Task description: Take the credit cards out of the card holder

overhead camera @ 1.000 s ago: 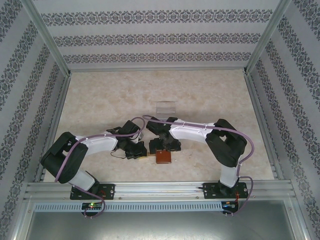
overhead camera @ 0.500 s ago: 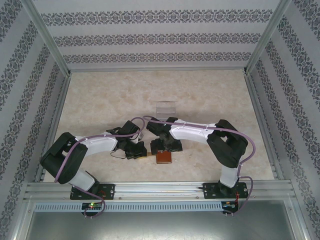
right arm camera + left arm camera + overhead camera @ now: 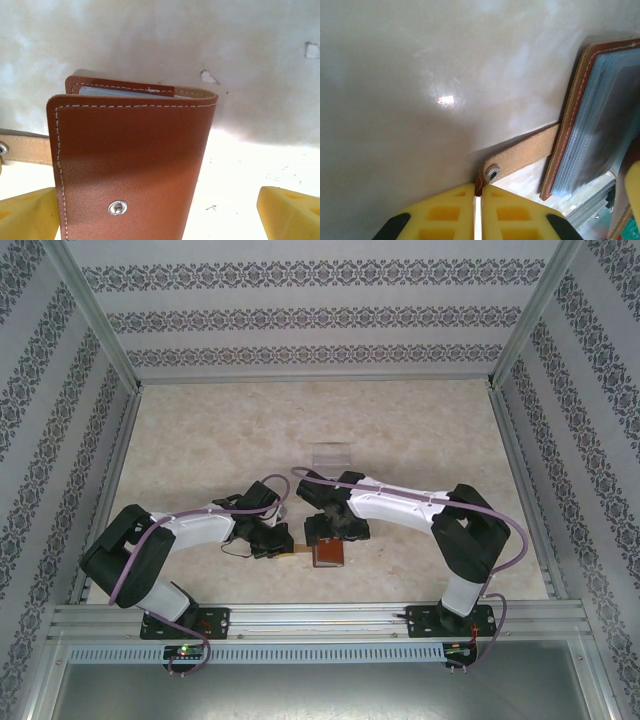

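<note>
- Since the earlier frame, the right arm had swung its elbow outward, toward the right side of the table (image 3: 420, 430), and its forearm lay more stretched out. The left arm and the card holder (image 3: 327, 555) stood where they had been.
- The card holder lay near the front edge of the table, between the two arm bases and just ahead of both wrists. A clear plastic tray (image 3: 331, 455) sat well apart from it, farther back on the table.
- The left gripper (image 3: 291, 544) pointed at the left side of the card holder. In the left wrist view, its yellow fingers (image 3: 445, 215) were pressed together and clamped on the end of the tan strap (image 3: 525, 155), just beside the metal snap (image 3: 493, 173).
- The strap ran from the left gripper (image 3: 477, 192) to the brown stitched edge of the card holder (image 3: 575, 115). Blue-grey clear leaves (image 3: 605, 115) showed inside that edge.
- The right gripper (image 3: 332, 532) hung over the card holder with its jaws spread wide apart and holding nothing.
- In the right wrist view, the card holder (image 3: 135, 165) stood between the yellow fingers (image 3: 290, 210) of the right gripper (image 3: 157, 215). The right-hand finger was well clear of it. The left-hand finger was just beside its edge, and contact there could not be told.
- The brown cover carried a snap stud (image 3: 118, 207) near its lower part. Behind its top edge a second flap and a pale blue-grey strip (image 3: 115, 91) were visible.
- The strap (image 3: 25, 147) left the holder on its left side.
</note>
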Action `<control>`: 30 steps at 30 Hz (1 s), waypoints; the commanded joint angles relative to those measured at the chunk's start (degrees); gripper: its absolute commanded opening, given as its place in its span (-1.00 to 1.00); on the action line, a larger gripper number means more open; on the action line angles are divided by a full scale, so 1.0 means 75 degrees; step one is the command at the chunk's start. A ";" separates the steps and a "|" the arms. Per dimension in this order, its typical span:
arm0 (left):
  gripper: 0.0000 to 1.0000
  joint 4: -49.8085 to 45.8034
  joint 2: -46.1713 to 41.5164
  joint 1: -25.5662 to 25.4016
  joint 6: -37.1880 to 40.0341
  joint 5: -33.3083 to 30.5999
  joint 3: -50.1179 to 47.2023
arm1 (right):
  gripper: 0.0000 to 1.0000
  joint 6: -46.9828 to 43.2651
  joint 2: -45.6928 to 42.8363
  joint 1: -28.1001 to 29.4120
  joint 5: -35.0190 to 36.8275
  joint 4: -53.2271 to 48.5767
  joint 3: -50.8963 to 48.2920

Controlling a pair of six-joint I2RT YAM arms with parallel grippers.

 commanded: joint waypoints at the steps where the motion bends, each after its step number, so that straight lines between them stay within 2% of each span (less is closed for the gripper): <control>1: -0.75 -0.0380 0.0111 0.0004 0.0102 0.0013 0.0078 | 0.92 0.0031 -0.0348 0.0069 0.0409 -0.0454 -0.0053; 10: -0.75 -0.0803 0.0265 -0.0002 0.0291 -0.0117 0.0401 | 0.64 -0.0026 -0.0880 -0.0116 0.0414 -0.0541 -0.0502; 12: -0.75 -0.0916 0.0265 -0.0002 0.0352 -0.0153 0.0461 | 0.53 -0.0045 -0.1031 -0.0172 0.0399 -0.0540 -0.0633; 21: -0.68 -0.1304 0.0215 -0.0002 0.0475 -0.0375 0.0677 | -0.04 -0.0098 -0.1611 -0.0512 0.0196 -0.0361 -0.1136; 24: -0.64 -0.1488 0.0114 -0.0002 0.0526 -0.0455 0.0829 | -0.29 -0.0100 -0.1745 -0.0595 -0.0057 -0.0121 -0.1294; 28: -0.45 -0.1862 -0.0190 -0.0002 0.0633 -0.0602 0.1117 | -0.66 -0.0058 -0.1878 -0.0613 -0.0462 0.0252 -0.1412; 30: -0.38 -0.2154 -0.0352 -0.0002 0.0707 -0.0735 0.1310 | -0.72 0.0004 -0.1940 -0.0615 -0.0573 0.0363 -0.1436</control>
